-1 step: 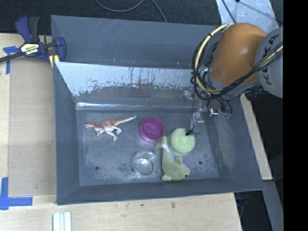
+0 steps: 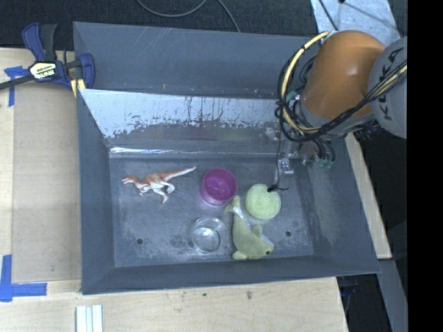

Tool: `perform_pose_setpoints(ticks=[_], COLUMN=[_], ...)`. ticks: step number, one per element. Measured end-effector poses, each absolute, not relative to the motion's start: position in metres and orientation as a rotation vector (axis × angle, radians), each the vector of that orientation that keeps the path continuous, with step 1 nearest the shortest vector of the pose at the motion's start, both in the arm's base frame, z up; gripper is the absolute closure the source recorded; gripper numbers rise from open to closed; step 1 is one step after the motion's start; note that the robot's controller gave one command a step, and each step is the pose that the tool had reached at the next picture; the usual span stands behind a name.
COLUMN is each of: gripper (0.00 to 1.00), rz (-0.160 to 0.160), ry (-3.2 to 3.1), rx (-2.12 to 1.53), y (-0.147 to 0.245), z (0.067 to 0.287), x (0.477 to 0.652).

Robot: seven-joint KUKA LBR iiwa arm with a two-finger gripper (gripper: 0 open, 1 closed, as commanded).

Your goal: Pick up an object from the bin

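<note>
My gripper (image 2: 279, 180) hangs at the right of the bin floor, its tip just above the upper right edge of a pale green ball (image 2: 262, 203). Nothing shows held in it. A yellow-green soft toy (image 2: 249, 241) lies right below the ball, touching it. A purple cup (image 2: 219, 186) stands to the ball's left, mouth up.
A clear plastic cup (image 2: 206, 234) lies near the front wall, left of the soft toy. An orange and white toy dinosaur (image 2: 158, 180) lies at the left of the floor. The arm with its orange cover and cables hangs over the bin's right rim.
</note>
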State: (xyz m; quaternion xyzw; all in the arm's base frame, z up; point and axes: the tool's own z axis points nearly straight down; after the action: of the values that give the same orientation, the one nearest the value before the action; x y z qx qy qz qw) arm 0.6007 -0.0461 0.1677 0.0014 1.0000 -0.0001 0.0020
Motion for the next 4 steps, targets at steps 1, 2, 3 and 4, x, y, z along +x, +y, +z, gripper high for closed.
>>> perform_pose_setpoints(ticks=[1, 2, 3, 4], gripper=[0.00, 0.00, 0.00, 0.00], rz=[-0.003, 0.000, -0.002, -0.004], ry=[3.119, 3.113, 3.069, 3.009], rx=[-0.270, -0.446, -0.646, -0.892], y=[-0.062, -0.071, -0.087, -0.069], z=[0.119, 0.075, 0.109, 0.074], x=[0.597, 0.590, 0.585, 0.574])
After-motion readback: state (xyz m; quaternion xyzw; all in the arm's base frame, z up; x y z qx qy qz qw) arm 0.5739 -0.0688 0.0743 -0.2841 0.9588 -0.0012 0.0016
